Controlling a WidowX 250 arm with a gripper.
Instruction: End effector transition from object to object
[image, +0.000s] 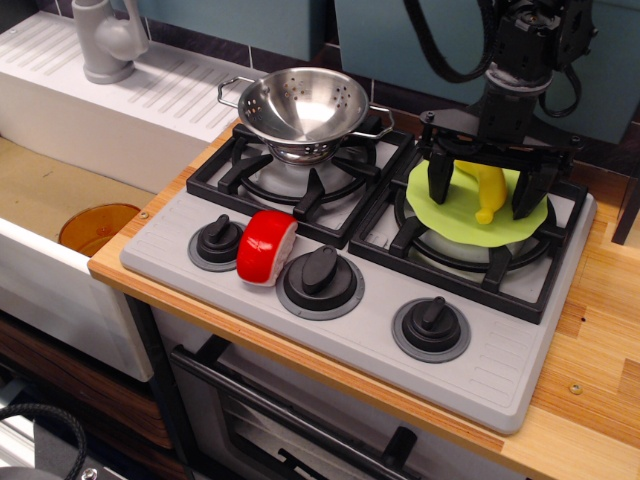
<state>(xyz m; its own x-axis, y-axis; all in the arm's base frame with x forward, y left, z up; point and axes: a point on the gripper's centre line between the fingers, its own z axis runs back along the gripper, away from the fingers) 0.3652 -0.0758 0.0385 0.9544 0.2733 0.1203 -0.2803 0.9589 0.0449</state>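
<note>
The black gripper (482, 192), a wide horizontal bar with two downward fingers (440, 180) on a black arm with cables, hangs over the right back burner. Its fingers stand apart, one on each side of a yellow banana-shaped toy (483, 187) that lies on a light green plate (450, 212). The fingertips reach down to about the plate's level. I cannot tell whether they touch the toy. A red and white can (266, 247) lies on its side among the stove knobs at the front left. A steel colander (305, 108) sits on the left back burner.
The grey toy stove (330, 330) has three black knobs (320, 272) along its front and black grates. A white sink (60, 200) with a grey faucet (105, 40) and an orange plate (95, 228) lies to the left. A wooden counter (590, 370) runs along the right.
</note>
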